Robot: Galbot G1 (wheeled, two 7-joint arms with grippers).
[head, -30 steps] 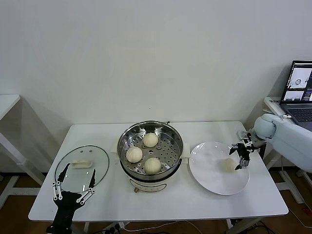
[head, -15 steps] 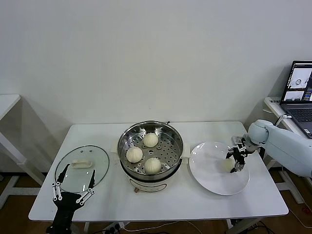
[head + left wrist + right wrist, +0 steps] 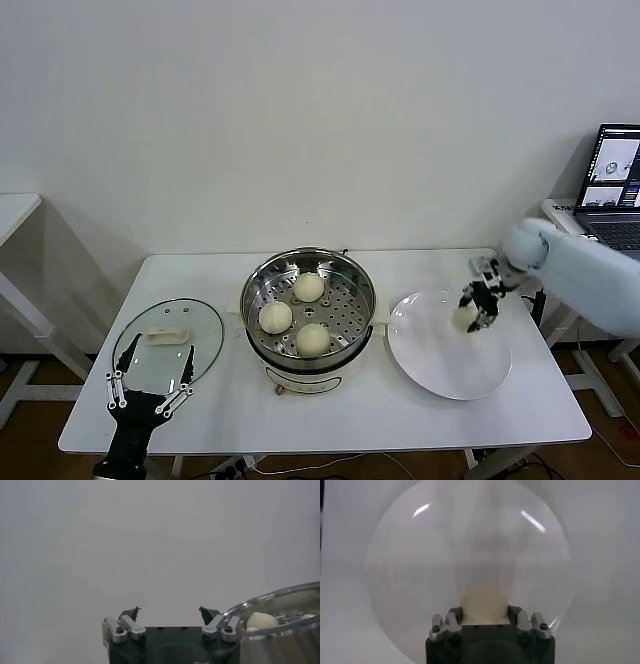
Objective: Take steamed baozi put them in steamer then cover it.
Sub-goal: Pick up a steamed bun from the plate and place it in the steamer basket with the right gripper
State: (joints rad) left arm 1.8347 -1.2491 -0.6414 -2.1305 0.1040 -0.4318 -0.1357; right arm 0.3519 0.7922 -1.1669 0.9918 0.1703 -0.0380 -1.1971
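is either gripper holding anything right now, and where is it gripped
The right gripper holds a baozi by its sides, one finger on each flank, above the plate. The left gripper is open and holds nothing, near the cover.

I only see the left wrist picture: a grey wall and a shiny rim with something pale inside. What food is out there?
Observer: Three baozi sit in the steamer.
Operator: Any more?
Observer: A fourth baozi is gripped in the right hand, over a white plate.
Operator: Is the pot covered?
Observer: No, the cover lies flat on the table left of the steamer, with the open left hand at its near edge.
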